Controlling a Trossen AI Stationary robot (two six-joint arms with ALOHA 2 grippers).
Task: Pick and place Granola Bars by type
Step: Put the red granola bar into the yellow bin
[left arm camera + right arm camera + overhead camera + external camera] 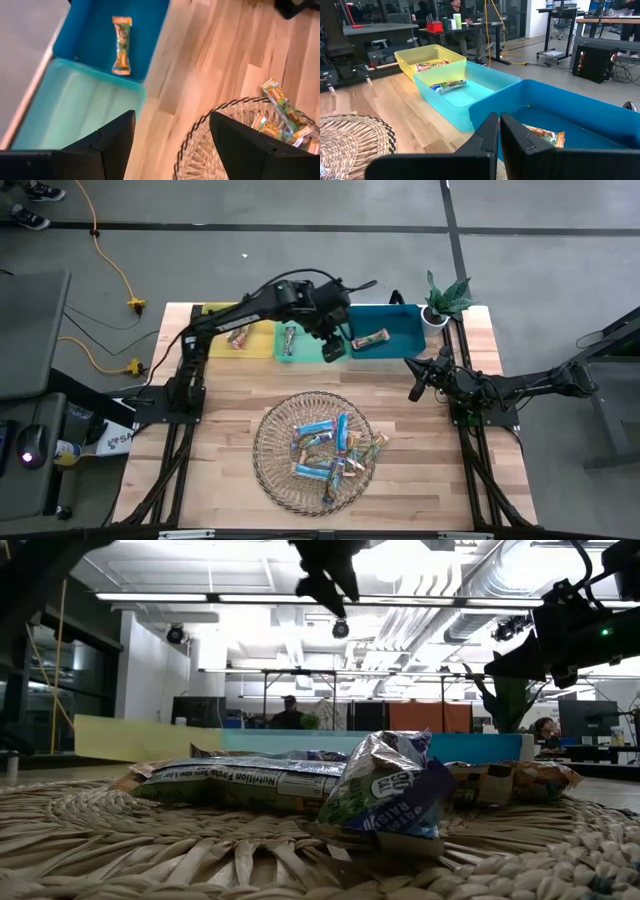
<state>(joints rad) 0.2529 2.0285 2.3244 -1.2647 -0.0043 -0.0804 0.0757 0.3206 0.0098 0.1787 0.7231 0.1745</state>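
Note:
Several granola bars [330,450] in blue, green and tan wrappers lie piled on the round wicker plate [275,470] in the table's near middle. Bars lie in each bin at the far edge: two in the yellow bin [239,337], one in the green bin [290,340], one in the blue bin [369,339]. My left gripper [334,348] hangs open and empty above the near rims of the green and blue bins; its wrist view shows the blue bin's bar [121,45] and the plate's bars [282,105]. My right gripper [415,390] waits shut at the table's right, pointing at the bins [499,122].
A small potted plant [445,298] stands at the far right corner beside the blue bin. Bare wood lies between the bins and the plate [200,75]. Beyond the table, people sit at desks in the room [288,712].

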